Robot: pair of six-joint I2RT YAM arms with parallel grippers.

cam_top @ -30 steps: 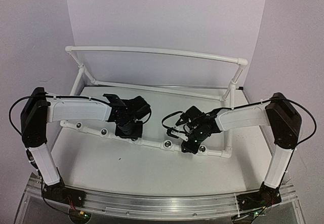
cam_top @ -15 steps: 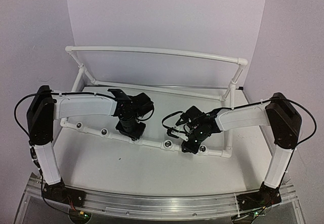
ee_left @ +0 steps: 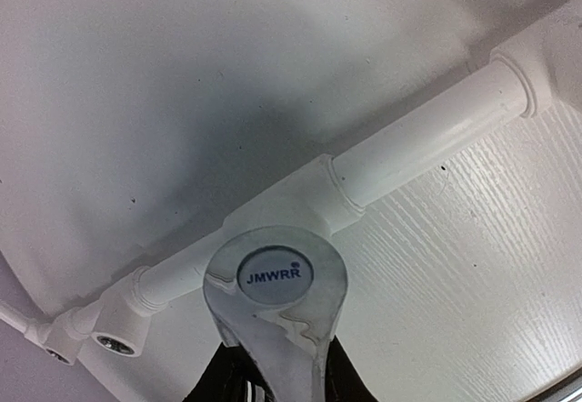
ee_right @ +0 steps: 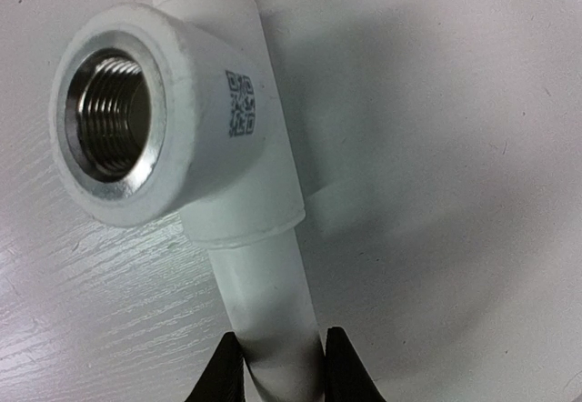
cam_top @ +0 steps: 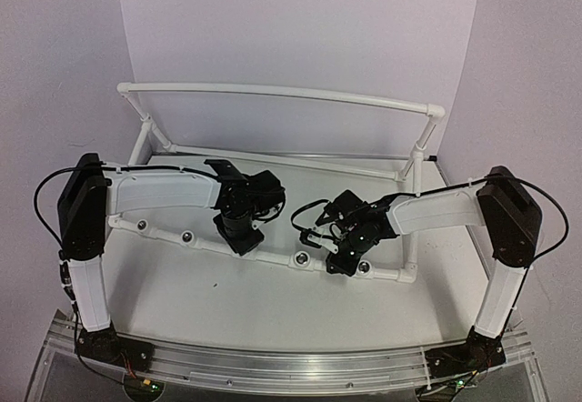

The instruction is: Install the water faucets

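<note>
The left hand [ee_left: 277, 382] pinches a chrome faucet [ee_left: 275, 284]. Its dark fingers [ee_left: 223, 386] just show on either side of the metal at the bottom edge of the wrist view. The faucet's round cap, marked JMWRR, faces the camera. The faucet sits directly over a white tee fitting [ee_left: 291, 197] on the front rail; I cannot tell whether it touches the fitting or is threaded into it. Further along the rail, at lower left, an end socket [ee_left: 116, 340] stands open.

The right hand [ee_right: 277, 370] is clamped on the white pipe [ee_right: 268, 302], one finger pressed to each side. Just beyond its grip is a second tee with a printed code square, and its threaded metal socket [ee_right: 109, 115] is open.

From above, both hands work at the front rail of the white pipe frame [cam_top: 273, 93], the left near the middle and the right nearer the right end. A bare socket [cam_top: 299, 258] lies between them. The frame rests on the white surface [cam_top: 227, 302].
</note>
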